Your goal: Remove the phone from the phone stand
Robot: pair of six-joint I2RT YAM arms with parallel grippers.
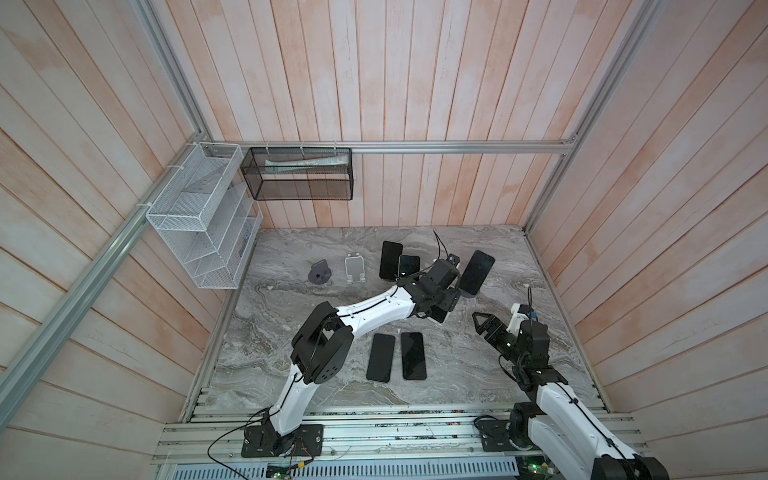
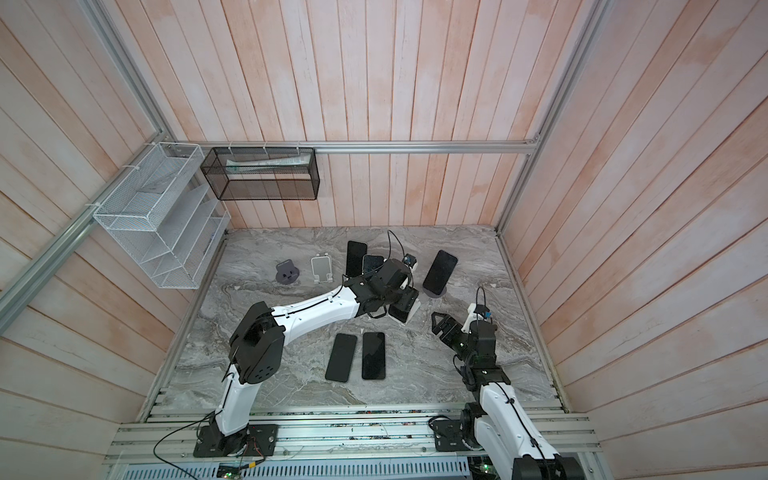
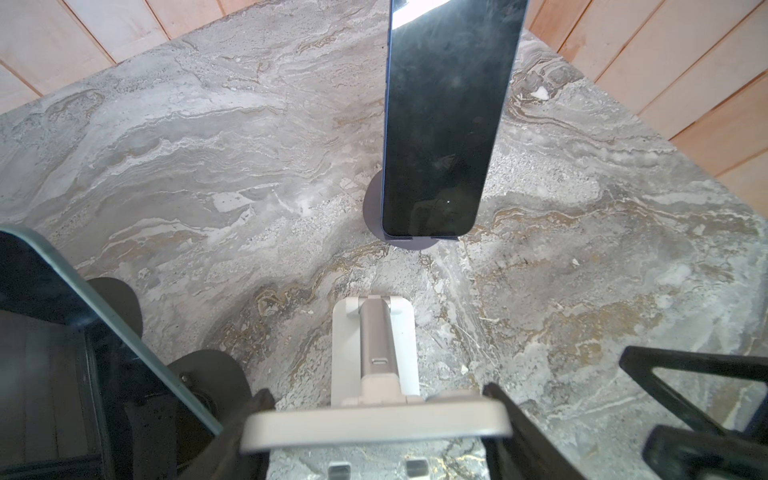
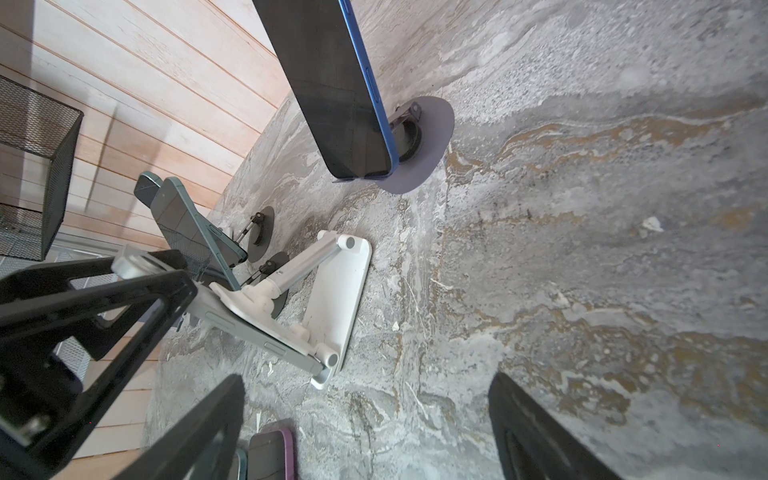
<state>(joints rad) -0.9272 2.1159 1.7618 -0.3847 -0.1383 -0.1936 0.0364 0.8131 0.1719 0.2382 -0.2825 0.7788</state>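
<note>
1. We see a grey marble tabletop (image 1: pixel 478 374) boxed in by pale wood-plank walls.
2. On the walls at far left hang a white wire rack (image 1: pixel 195 232) and a black mesh basket (image 1: pixel 299 178). A pale packet (image 1: pixel 303 164) lies in the basket w/ print on it, too small for us to read.
3. The left gripper (image 3: pixel 378 419) reaches past mid-table to the white phone stand (image 4: pixel 340 291). Its jaws are pressed in on the phone (image 4: pixel 266 340), w/ one finger touching each long edge near the top end.
4. That pale-edged phone leans on the stand's tilted plate, bottom end in the lip, right of centre on the tabletop.
5. The right gripper (image 4: pixel 366 377) hovers near, on the right side, jaws spread wide w/ nothing btwn them.
6. A blue-edged phone (image 3: pixel 444 124), screen dark, stands on a purple round-base stand (image 4: pixel 432 137), farther back and to the right.
7. Rear phone A (image 1: pixel 390 259) and rear phone B (image 1: pixel 409 266) lean on black disc stands at the back, near centre.
8. Flat phone A (image 1: pixel 380 357) and flat phone B (image 1: pixel 413 355) lie just beside each other, screens up, front centre.
9. A dark round stand (image 1: pixel 320 274) and a silver stand (image 1: pixel 354 268) sit bare at back left.
10. We spot a tiny dark mark on the white stand's arm in the right wrist view, too small to read.
</note>
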